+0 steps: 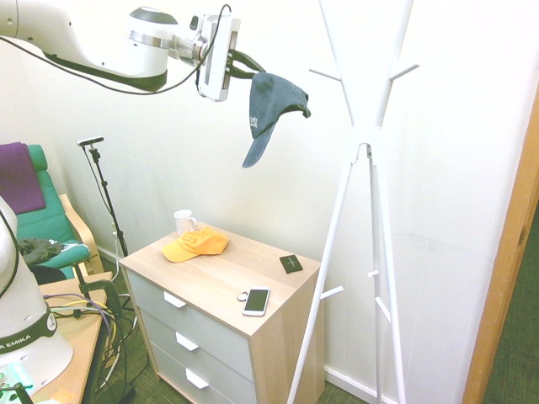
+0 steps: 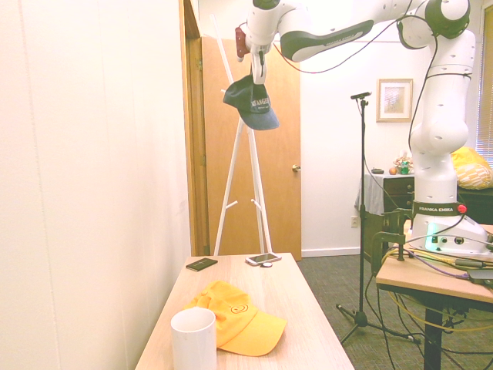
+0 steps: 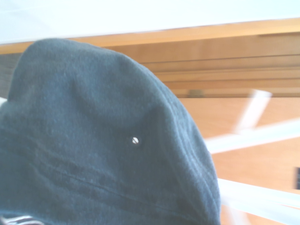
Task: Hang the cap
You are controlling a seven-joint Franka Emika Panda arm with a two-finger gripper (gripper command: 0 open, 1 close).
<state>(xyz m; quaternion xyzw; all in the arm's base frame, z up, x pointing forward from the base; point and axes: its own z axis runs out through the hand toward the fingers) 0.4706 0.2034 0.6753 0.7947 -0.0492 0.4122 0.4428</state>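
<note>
Navy cap (image 1: 271, 111) dangles in mid-air from the gripper (image 1: 244, 69), whose fingers are pinched closed on its fabric, near the white rack (image 1: 364, 143) but short of its pegs; lifting looks done, hooking remains

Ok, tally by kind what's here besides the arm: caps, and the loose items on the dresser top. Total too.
Caps: 2 (navy cap held in the gripper, orange cap on the dresser)
Mugs: 1
Phones: 1
Dark wallets: 1
Small round items: 1
Total: 6
</note>
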